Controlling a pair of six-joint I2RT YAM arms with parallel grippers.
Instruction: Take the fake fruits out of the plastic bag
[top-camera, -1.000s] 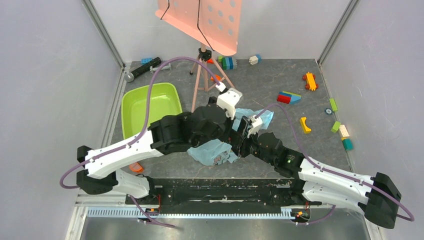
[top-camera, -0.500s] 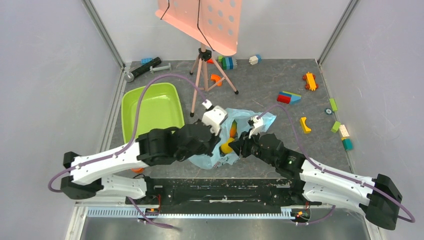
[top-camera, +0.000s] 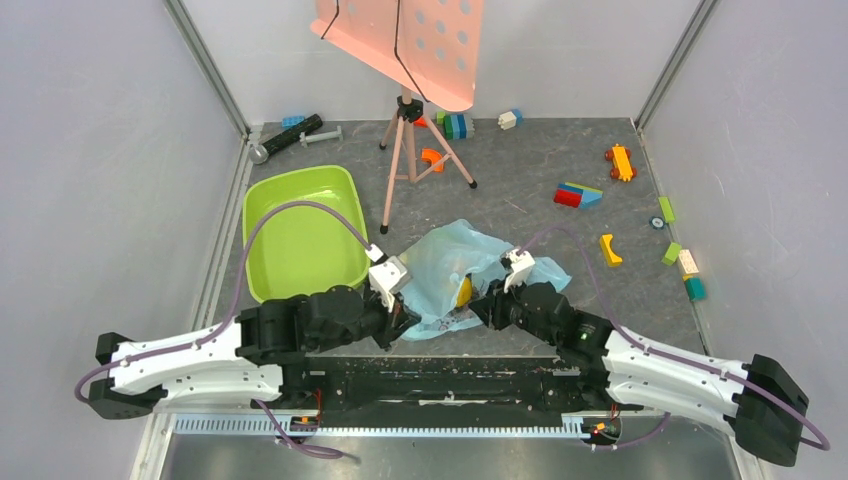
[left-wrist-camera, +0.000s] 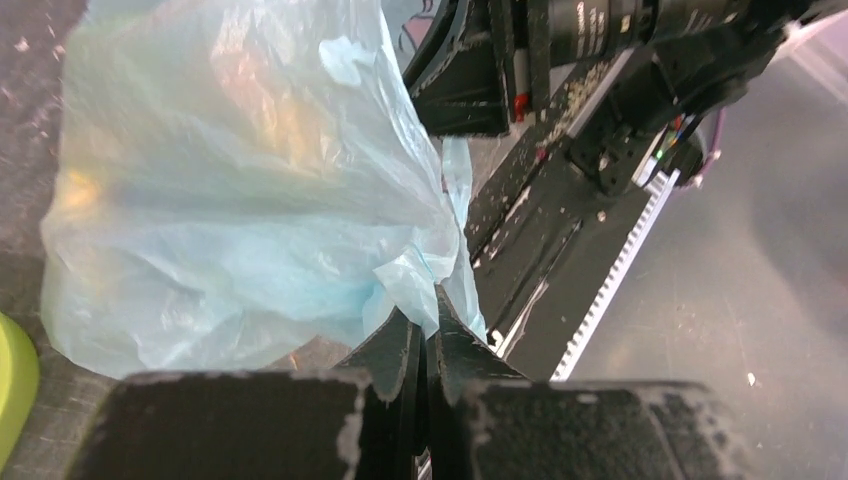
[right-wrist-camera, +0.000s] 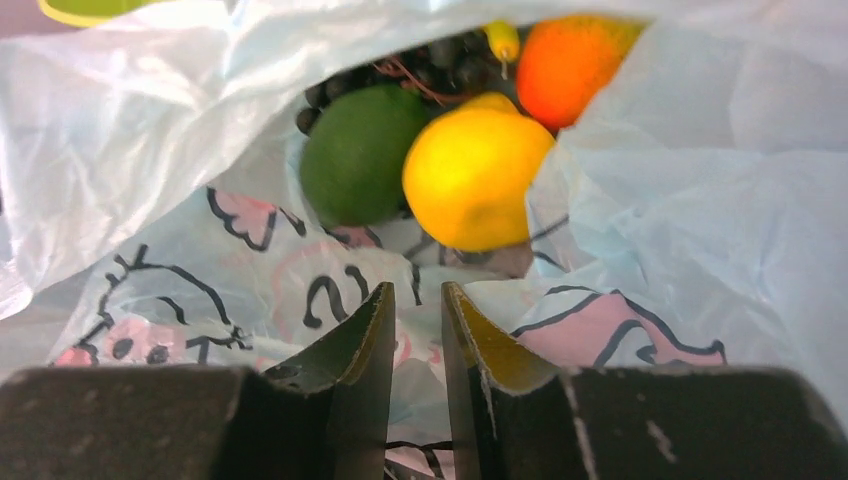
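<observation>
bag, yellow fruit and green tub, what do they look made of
Bag: thin plastic film, translucent light blue, slightly shiny; it crinkles into fine folds and colours show through it.
Yellow fruit: probably hard moulded plastic; smooth, even colour with a soft sheen.
Green tub: likely rigid plastic; uniform lime colour, rounded rim, glossy inside.

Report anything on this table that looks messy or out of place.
Toy bricks lie scattered over the right and far side of the table, in no order. The plastic bag lies crumpled at the near edge with the fake fruits still inside. The pink board on the tripod hangs tilted.
</observation>
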